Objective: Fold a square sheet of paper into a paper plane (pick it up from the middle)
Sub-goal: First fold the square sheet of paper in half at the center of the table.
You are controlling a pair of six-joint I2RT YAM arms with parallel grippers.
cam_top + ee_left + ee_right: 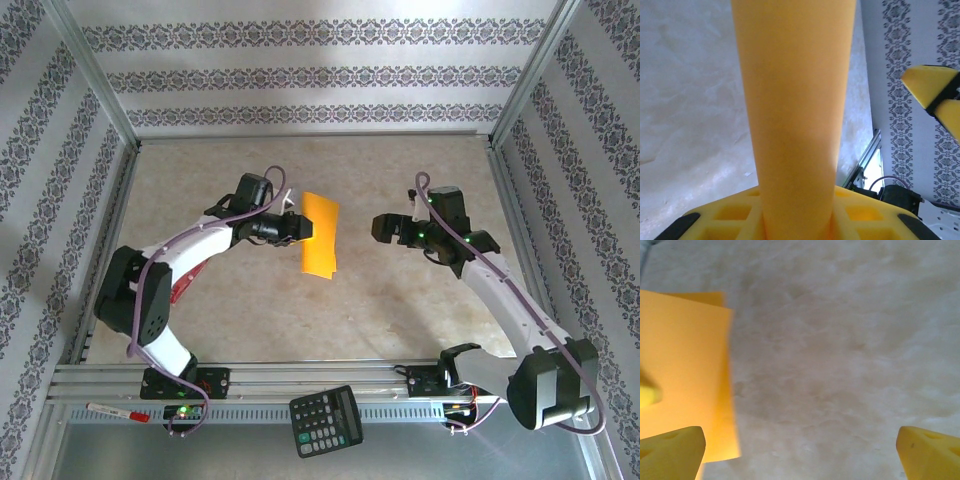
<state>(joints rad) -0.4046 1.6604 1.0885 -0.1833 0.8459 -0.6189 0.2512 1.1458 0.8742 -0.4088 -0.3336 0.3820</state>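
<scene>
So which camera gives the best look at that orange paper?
The top external view: the orange paper shows whole, held off the table by the left gripper. The left wrist view has it too close, a broad strip; the right wrist view catches one part at its left edge.

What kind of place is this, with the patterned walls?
Probably a robot test booth: metal frame, wallpapered walls, left arm and right arm bolted to a table, the left holding paper.

My worktop (pixel 400 310): pale beige, marbled, mottled all over. At its near edge a slotted rail (pixel 400 411). Black calculator (pixel 326 421) lies tilted across that rail. Red-and-white pen (pixel 118 411) lies far left.
</scene>
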